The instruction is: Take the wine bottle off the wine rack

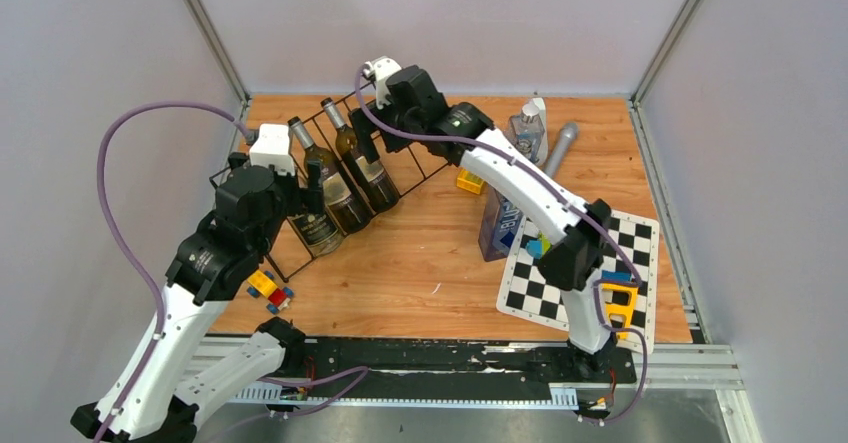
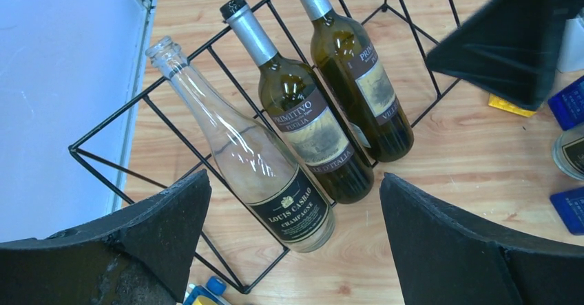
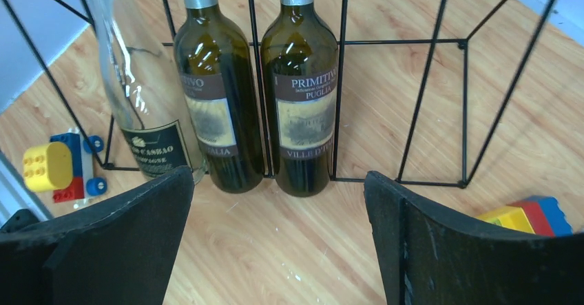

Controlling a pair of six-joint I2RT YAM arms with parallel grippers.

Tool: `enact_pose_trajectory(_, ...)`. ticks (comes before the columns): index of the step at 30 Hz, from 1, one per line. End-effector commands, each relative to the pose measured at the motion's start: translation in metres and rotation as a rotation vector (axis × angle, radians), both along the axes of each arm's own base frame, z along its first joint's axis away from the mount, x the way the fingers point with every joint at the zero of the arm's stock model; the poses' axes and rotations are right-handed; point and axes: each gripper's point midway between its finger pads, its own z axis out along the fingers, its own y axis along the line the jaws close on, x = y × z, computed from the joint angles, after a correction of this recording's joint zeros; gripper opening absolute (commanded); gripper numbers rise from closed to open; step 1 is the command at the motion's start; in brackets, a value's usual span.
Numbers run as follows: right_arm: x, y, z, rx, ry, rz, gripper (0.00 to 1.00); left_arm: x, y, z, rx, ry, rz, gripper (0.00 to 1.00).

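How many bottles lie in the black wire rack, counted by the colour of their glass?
Clear glass bottle with black label, no cap: 1
Dark olive-green glass wine bottles with silver foil necks: 2
Total: 3, side by side in the black thin-wire wine rack

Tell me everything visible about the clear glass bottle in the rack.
The clear glass bottle looks empty and uncapped, with a ridged lip, a long tapering neck and a black label with gold lettering reading LOUIS CASBAO CHAMPAGNE. It lies tilted in the black wire wine rack, neck up against the top rail, base down near the wooden table. It sits beside a dark green bottle; nothing grips it.
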Motion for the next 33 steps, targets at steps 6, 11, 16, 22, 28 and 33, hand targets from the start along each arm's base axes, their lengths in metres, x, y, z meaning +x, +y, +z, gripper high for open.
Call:
enact_pose_trajectory(6, 0.047, 0.046, -0.038, 0.048, -0.029, 0.054, 0.95, -0.001, 0.01, -0.01, 0.026, -0.021, 0.032, 1.0)
enact_pose_trajectory(11, 0.065, 0.062, -0.068, 0.067, -0.048, 0.063, 0.93, 0.0, 0.007, -0.009, 0.006, -0.021, 0.027, 1.0)
enact_pose_trajectory(16, 0.078, 0.076, -0.076, 0.102, -0.083, 0.066, 0.92, 0.0, 0.004, -0.009, -0.017, -0.02, 0.022, 1.0)
enact_pose_trajectory(22, 0.088, 0.086, -0.08, 0.129, -0.116, 0.069, 0.89, 0.002, -0.007, -0.008, -0.077, -0.012, -0.009, 1.0)
enact_pose_trajectory(28, 0.1, 0.096, -0.083, 0.165, -0.16, 0.059, 0.82, 0.01, -0.021, 0.002, -0.173, -0.002, -0.043, 1.0)
enact_pose_trajectory(33, 0.104, 0.104, -0.084, 0.198, -0.173, 0.066, 0.79, 0.013, -0.024, 0.012, -0.193, -0.012, -0.054, 1.0)
